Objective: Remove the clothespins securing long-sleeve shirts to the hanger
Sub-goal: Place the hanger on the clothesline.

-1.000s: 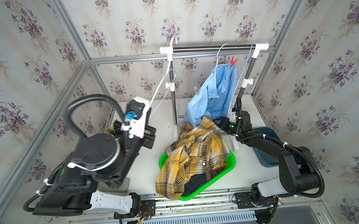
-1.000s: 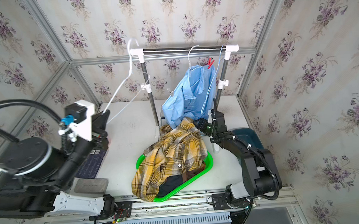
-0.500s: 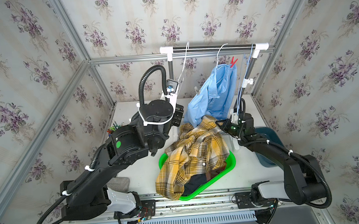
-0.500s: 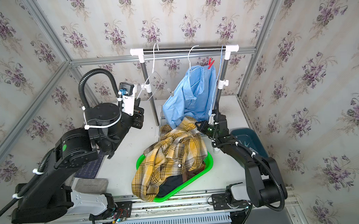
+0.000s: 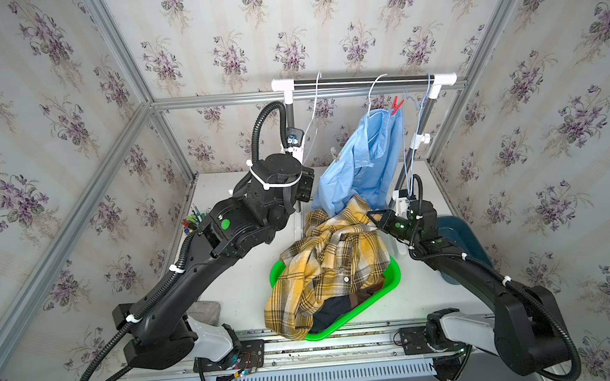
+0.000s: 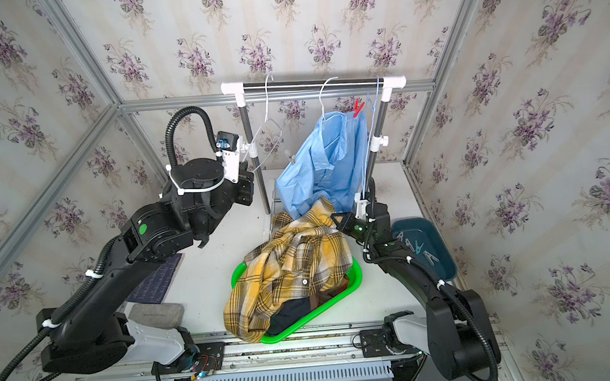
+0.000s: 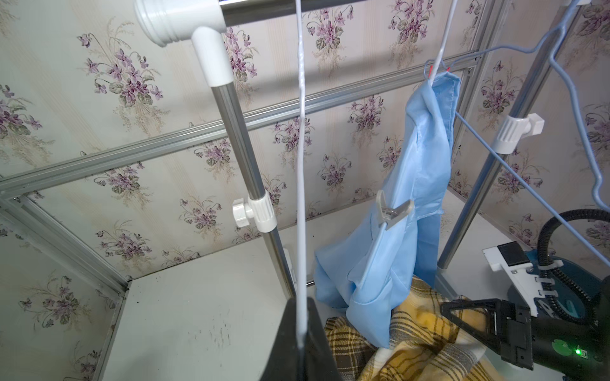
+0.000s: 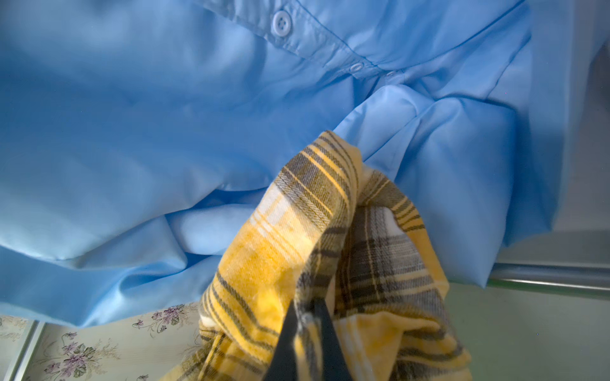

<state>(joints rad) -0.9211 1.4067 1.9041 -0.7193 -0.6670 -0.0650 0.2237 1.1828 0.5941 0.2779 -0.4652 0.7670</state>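
**Two pins on the blue shirt, both grippers clamped**

Rail runs across the back of the table. Three wire hangers on it.

- Left gripper: fingers pressed together on the wire of the bare white hanger, low on the wire; the hook sits over the rail near its left post.
- Right gripper: fingers pinched on a fold of the plaid shirt, holding a peak of cloth up against the hem of the light blue shirt.
- Light blue shirt hangs lopsided from a second white hanger. Red clothespin bites its top corner, close under the rail. Grey clothespin grips a fold lower down, on the side facing the left arm; cannot tell whether it catches wire too.
- Blue wire hanger beside the right post, nothing on it.
- Rest of the plaid shirt lies heaped over the green basket, spilling past the front rim. Dark shirt underneath, in the basket.
- Blue bin beside the right arm, a few loose clothespins in it.
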